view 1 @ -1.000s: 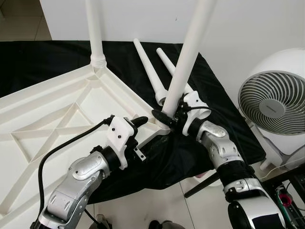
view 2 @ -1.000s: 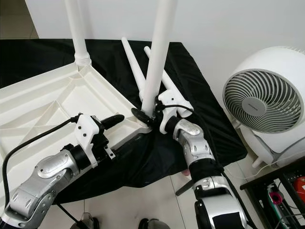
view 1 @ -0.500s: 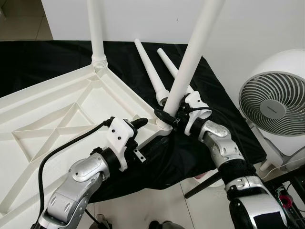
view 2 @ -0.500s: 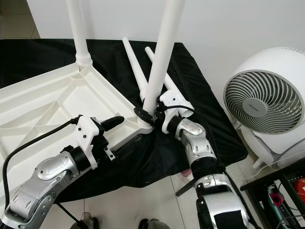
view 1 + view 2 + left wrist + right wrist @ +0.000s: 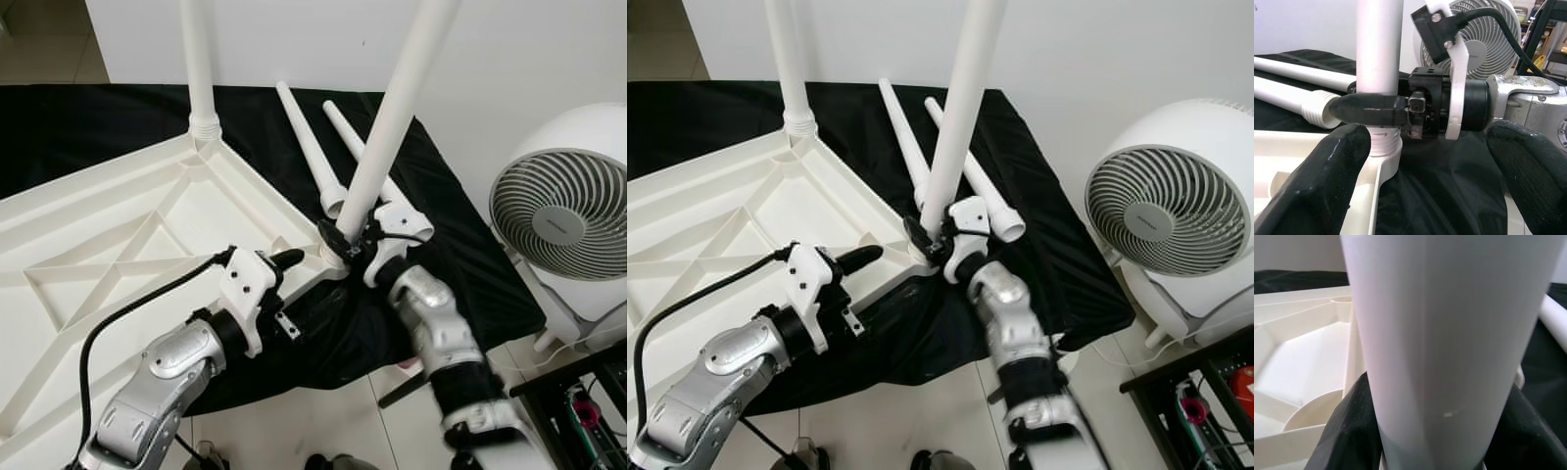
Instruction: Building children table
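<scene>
Item: white table leg [image 5: 387, 127], clamped low on its shaft between the fingers of my right end effector [image 5: 345, 245], foot seated at the near corner socket of the upturned children's table [image 5: 118, 235]. Leg leans; I judge it needs righting to vertical before turning home. Left end effector [image 5: 862, 258], fingers spread wide, sits just beside the socket, gripping nothing. Two spare legs [image 5: 313, 147] lie beyond
</scene>
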### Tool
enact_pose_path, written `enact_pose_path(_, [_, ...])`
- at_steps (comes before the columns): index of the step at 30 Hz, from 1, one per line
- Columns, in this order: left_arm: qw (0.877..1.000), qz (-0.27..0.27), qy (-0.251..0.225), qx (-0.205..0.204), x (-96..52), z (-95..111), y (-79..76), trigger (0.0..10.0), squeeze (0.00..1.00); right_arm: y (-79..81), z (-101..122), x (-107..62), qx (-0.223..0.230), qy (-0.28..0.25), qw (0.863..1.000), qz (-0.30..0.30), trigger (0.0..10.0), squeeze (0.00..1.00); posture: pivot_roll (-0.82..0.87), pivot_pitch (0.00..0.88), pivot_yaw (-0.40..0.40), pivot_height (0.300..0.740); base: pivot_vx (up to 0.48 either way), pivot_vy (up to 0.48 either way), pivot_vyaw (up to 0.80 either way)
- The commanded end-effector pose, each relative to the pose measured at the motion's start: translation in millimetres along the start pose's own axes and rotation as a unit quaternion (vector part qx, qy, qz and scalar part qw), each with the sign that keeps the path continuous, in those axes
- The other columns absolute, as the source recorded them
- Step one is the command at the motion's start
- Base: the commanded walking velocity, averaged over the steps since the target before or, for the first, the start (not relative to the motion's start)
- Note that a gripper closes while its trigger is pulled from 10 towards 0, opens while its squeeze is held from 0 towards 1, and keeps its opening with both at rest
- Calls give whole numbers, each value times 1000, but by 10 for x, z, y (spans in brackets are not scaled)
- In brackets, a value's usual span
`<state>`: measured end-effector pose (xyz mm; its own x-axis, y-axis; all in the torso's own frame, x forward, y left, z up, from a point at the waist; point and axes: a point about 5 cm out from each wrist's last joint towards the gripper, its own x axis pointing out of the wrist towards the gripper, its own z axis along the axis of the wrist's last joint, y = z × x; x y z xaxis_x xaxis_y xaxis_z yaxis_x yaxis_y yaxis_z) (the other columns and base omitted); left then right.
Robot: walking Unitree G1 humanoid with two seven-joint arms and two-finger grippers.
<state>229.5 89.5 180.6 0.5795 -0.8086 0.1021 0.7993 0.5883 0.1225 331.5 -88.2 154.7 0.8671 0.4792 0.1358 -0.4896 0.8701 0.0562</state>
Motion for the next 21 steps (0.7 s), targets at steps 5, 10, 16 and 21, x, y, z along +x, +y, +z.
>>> enact_pose_path(5, [1000,-20,5,0,0,-8,-64,10000,0,74,-130,-70,58,20,993,-105,10000,0,141,110,-130,740,0,0,0])
enact_pose_path(10, [1000,-20,6,0,-2,-11,-67,10000,0,86,-120,-82,74,16,989,-125,10000,945,140,110,-129,740,0,0,0])
enact_pose_path(16, [1000,-19,13,5,-2,-21,-58,10000,0,47,-84,-131,72,13,988,-139,10000,1000,138,110,-128,740,0,0,0])
enact_pose_path(21, [1000,-13,23,11,6,-45,-41,10000,0,32,-38,-195,68,0,988,-136,10000,1000,135,111,-128,740,0,0,0])
